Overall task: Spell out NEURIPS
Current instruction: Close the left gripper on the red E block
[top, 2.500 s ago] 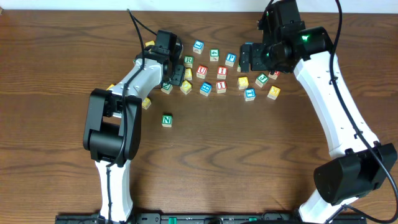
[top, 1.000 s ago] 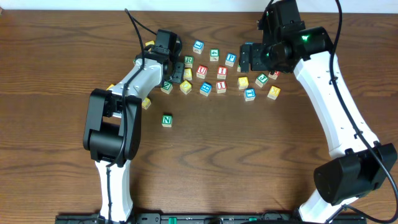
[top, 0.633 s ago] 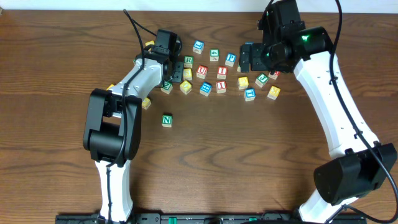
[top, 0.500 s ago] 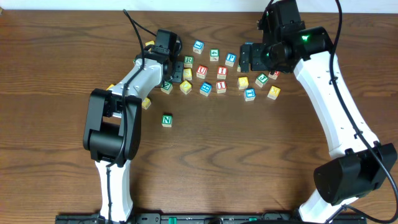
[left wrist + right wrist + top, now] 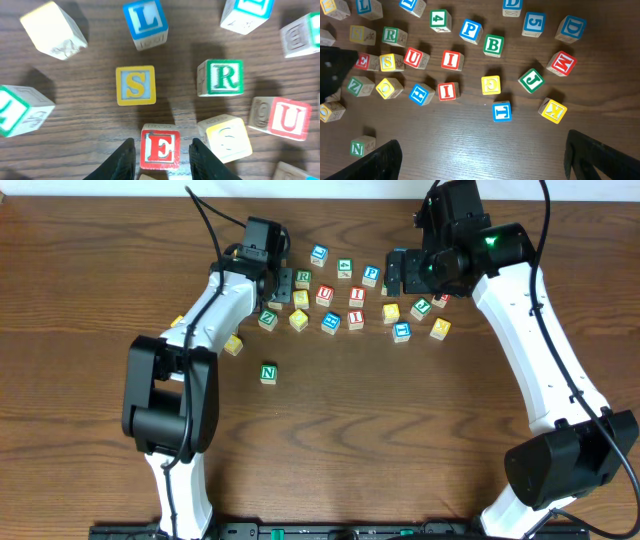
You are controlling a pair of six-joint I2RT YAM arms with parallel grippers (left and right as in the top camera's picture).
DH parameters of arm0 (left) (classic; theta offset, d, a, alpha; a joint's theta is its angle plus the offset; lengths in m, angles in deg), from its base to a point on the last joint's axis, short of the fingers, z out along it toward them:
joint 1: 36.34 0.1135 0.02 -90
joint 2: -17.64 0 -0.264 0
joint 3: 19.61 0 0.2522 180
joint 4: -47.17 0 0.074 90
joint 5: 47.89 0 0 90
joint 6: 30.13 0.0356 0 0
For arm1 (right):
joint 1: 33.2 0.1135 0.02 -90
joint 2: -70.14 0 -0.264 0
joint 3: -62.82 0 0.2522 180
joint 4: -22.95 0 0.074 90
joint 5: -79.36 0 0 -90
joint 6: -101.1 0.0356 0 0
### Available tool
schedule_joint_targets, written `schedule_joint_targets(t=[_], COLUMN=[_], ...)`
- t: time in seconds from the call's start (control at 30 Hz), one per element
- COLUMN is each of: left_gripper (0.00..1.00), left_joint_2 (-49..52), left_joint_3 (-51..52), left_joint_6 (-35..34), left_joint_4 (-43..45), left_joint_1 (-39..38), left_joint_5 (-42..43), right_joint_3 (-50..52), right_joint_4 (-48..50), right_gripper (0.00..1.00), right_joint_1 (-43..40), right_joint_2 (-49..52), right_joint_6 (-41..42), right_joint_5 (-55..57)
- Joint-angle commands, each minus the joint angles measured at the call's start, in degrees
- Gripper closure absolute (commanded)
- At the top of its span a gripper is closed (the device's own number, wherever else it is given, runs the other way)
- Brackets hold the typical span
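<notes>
The red E block [image 5: 160,149] sits on the table below the left gripper's [image 5: 161,156] part-shut fingers [image 5: 125,159], with a thin gap on each side, wider toward a yellow block [image 5: 223,140] just outside one finger. To grip well, I would shift slightly toward that block, then lower and close squarely on the E's side faces so it does not twist or nudge its neighbour. The S block [image 5: 135,86] lies ahead of the fingertips, the R block [image 5: 221,77] ahead and to one side. The N block [image 5: 268,373] lies well apart. The right gripper [image 5: 485,150] hangs wide open, empty.
</notes>
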Motion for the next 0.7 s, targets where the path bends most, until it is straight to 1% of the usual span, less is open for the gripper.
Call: schedule_joint_targets(t=[0.0, 0.13, 0.2, 0.3, 0.37, 0.67], left_gripper=[0.66, 0.64, 0.60, 0.60, 0.56, 0.56], left_joint_2=[-1.4, -0.7, 0.2, 1.7, 2.5, 5.4], left_joint_3=[0.0, 0.0, 0.0, 0.0, 0.0, 0.0], left_joint_6=[-0.7, -0.7, -0.7, -0.7, -0.7, -0.7], left_joint_4=[-0.6, -0.7, -0.4, -0.2, -0.2, 0.2], left_joint_1=[0.3, 0.3, 0.2, 0.2, 0.2, 0.2], left_joint_5=[-0.5, -0.5, -0.5, -1.0, -1.9, -2.2], right_joint_3=[-1.0, -1.0, -1.0, -1.0, -1.0, -1.0], right_joint_4=[0.0, 0.0, 0.0, 0.0, 0.0, 0.0], right_gripper=[0.01, 0.01, 0.01, 0.01, 0.01, 0.01], right_joint_1=[0.5, 0.5, 0.5, 0.5, 0.5, 0.5], right_joint_2=[-0.8, -0.8, -0.8, -0.8, -0.8, -0.8], right_joint_6=[-0.7, -0.8, -0.7, -0.8, -0.7, -0.7], right_joint_5=[-0.2, -0.2, -0.2, -0.2, -0.2, -0.2])
